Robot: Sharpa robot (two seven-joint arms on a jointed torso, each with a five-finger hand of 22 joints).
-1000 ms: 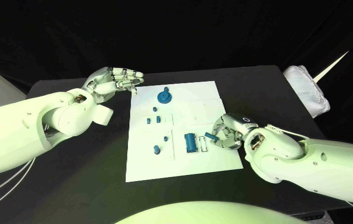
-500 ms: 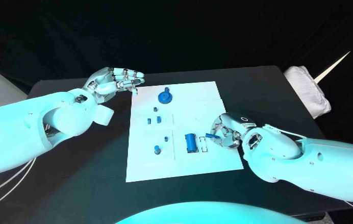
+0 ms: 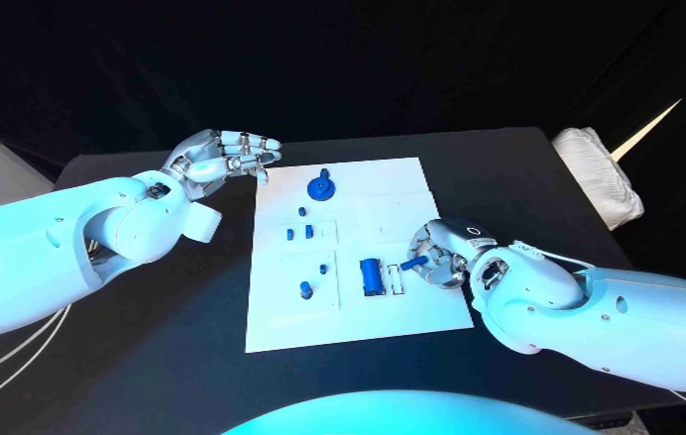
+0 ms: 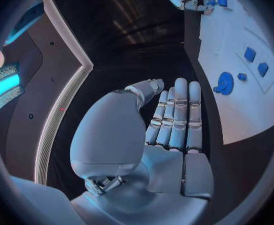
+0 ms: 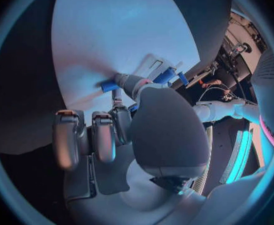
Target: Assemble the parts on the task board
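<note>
The white task board point(image 3: 414, 182) lies mid-table with several blue parts on it: a round knobbed part point(image 3: 322, 189) at the far end, small pieces point(image 3: 297, 233) in the middle, and a cylinder point(image 3: 371, 276) near the front. My right hand point(image 3: 446, 257) is at the board's right edge beside the cylinder and pinches a small blue peg point(image 3: 411, 263) point(image 5: 110, 86) between thumb and finger well above the board point(image 5: 112, 30). My left hand point(image 3: 222, 158) point(image 4: 168, 120) hovers off the board's far left corner, holding nothing. The left wrist view shows the round part point(image 4: 224, 82).
A white cloth bundle point(image 3: 594, 185) sits at the table's right edge. Black table point(image 3: 143, 336) surrounds the board on all sides.
The right hand with the blue peg has shifted only very slightly at the board's right edge. The left hand has not moved.
</note>
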